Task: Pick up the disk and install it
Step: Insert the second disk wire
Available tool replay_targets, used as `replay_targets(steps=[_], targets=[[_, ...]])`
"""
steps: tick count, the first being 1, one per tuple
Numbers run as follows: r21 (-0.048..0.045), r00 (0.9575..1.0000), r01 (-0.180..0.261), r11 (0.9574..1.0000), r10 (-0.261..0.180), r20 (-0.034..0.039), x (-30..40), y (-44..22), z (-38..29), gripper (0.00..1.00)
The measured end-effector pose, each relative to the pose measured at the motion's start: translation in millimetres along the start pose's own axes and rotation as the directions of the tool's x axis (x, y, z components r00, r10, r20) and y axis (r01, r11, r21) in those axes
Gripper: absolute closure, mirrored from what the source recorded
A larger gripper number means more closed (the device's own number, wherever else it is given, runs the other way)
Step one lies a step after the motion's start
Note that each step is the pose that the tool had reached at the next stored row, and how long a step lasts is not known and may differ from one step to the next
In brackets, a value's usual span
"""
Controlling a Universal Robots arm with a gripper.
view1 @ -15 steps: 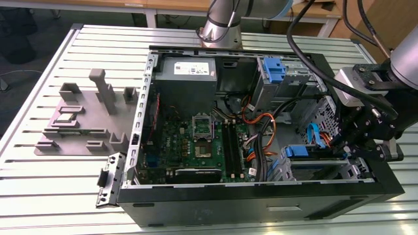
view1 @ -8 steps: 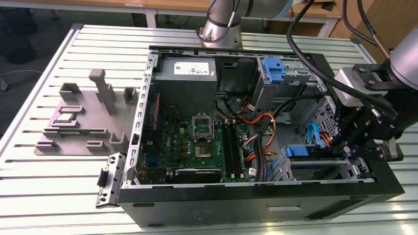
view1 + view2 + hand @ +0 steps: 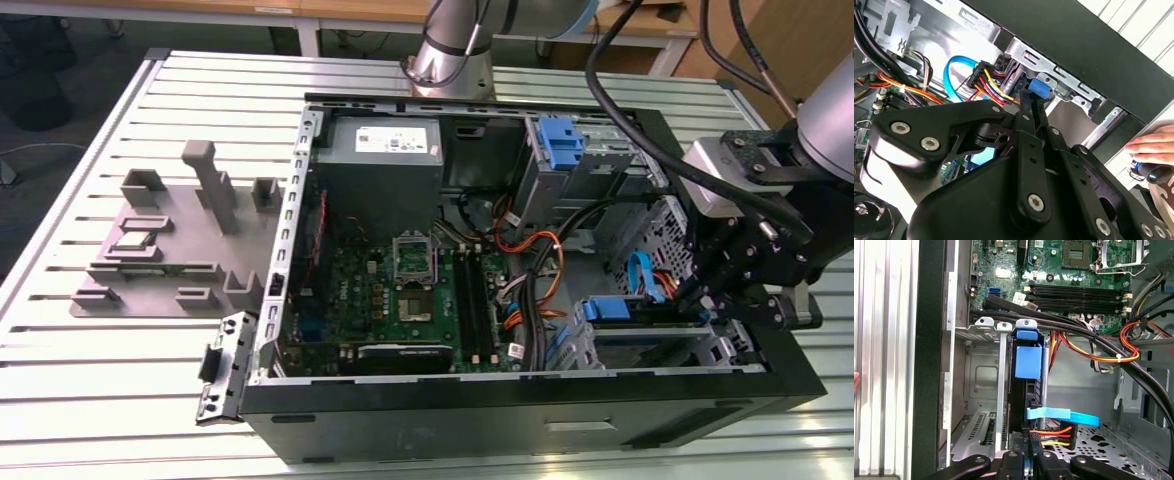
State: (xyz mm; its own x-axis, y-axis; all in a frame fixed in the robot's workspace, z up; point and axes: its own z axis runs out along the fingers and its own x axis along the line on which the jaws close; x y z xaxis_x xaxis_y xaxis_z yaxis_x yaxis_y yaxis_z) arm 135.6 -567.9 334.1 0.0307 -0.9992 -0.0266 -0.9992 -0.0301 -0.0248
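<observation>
Grey slatted table carries the open computer case.

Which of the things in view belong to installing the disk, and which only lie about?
Belong to the job: the disk in its blue carrier, standing in the drive bay; the pincer close to it.
Lying about: grey fixture; motherboard; upper blue bracket; a person's hand.
</observation>
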Motion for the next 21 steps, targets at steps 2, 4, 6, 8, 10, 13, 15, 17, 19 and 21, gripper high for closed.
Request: replay_targets(steps=[2,4,6,8,10,13,15,17,19,21], targets=[[0.0000,1.0000,0.000,1.0000,0.000,-0.0003,0.0,0.0,0.0,0.84],[0.0000,1.0000,0.000,1.0000,0.000,-0.0003,0.0,0.0,-0.5,0.84],[0.0000,1.0000,0.000,1.0000,0.000,-0.0003,-0.1,-0.1,-2.1,0.84],[0.0000,1.0000,0.000,1.0000,0.000,-0.0002,-0.1,-0.1,-2.9,0.84],[0.0000,1.0000,0.000,1.0000,0.000,-0.0004,-2.1,-0.1,-3.0,0.84],[0.0000,1.0000,-0.001,1.0000,0.001,-0.0004,-7.0,-0.1,-2.8,0.84],[0.0002,1.0000,-0.008,1.0000,0.008,-0.0005,-7.5,-0.1,-2.4,0.84],[0.0007,0.9996,-0.030,0.9996,0.030,-0.0011,-7.6,-0.1,-2.0,0.84],[0.0013,0.9987,-0.051,0.9987,0.051,-0.0015,-7.6,0.4,-1.7,0.84],[0.0014,0.9986,-0.053,0.9986,0.053,-0.0017,-7.7,0.7,-1.8,0.84]])
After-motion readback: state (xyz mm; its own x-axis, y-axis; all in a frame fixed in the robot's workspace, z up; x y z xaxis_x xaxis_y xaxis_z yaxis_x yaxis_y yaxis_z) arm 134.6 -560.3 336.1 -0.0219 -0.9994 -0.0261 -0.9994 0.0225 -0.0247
